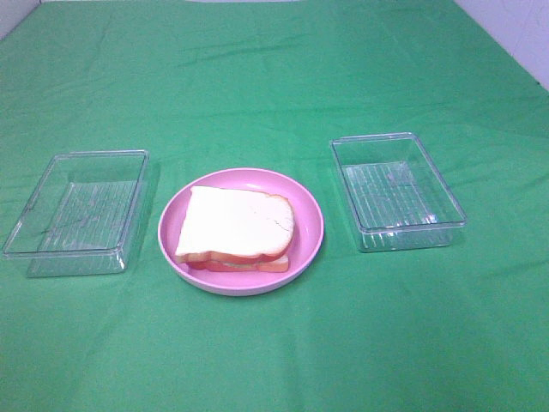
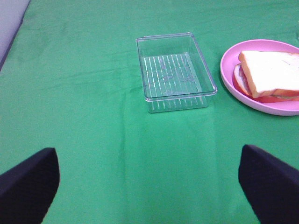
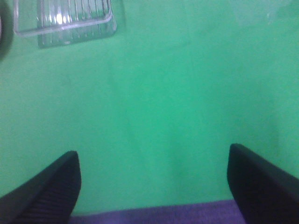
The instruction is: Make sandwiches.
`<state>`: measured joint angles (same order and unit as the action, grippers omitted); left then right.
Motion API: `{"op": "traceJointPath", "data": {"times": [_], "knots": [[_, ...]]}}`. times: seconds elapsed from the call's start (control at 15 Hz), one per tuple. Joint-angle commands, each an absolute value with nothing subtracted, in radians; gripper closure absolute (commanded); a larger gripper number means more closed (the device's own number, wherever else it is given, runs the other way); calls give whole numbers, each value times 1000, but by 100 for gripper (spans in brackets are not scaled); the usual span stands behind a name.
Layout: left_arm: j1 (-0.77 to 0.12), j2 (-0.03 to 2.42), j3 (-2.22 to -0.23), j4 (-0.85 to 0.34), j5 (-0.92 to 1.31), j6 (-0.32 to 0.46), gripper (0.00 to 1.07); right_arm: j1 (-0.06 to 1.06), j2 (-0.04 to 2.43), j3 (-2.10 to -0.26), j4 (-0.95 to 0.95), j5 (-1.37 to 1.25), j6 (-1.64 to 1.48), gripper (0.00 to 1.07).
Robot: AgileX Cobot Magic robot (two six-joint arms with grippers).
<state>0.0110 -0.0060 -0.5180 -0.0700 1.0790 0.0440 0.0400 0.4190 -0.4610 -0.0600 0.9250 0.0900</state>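
One stacked sandwich (image 1: 236, 232) lies on the round pink plate (image 1: 313, 232) in the middle of the green cloth, white bread on top, with reddish and pale layers showing at its edge. The left wrist view catches it too, as the sandwich (image 2: 273, 74) on the plate (image 2: 229, 70). Neither arm shows in the high view. My left gripper (image 2: 149, 186) is open over bare cloth, well short of the left tray. My right gripper (image 3: 152, 186) is open too, above cloth near the table's edge, with nothing between its fingers.
Two clear plastic trays flank the plate: the left tray (image 1: 77, 210), seen as tray (image 2: 175, 70) in the left wrist view, and the right tray (image 1: 396, 190), whose corner (image 3: 63, 21) shows in the right wrist view. Both look empty. Green cloth covers the table.
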Motion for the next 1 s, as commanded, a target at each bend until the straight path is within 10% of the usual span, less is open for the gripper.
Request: {"op": "traceJointPath", "data": {"times": [0.07,1.0], "knots": [[6,-23,-516,-79,1077,36,9,38,294,-455,-65,911,78,25],[6,-23,-516,-79,1077,36,9,38,-36,-453,0,1104,23,25]]}}
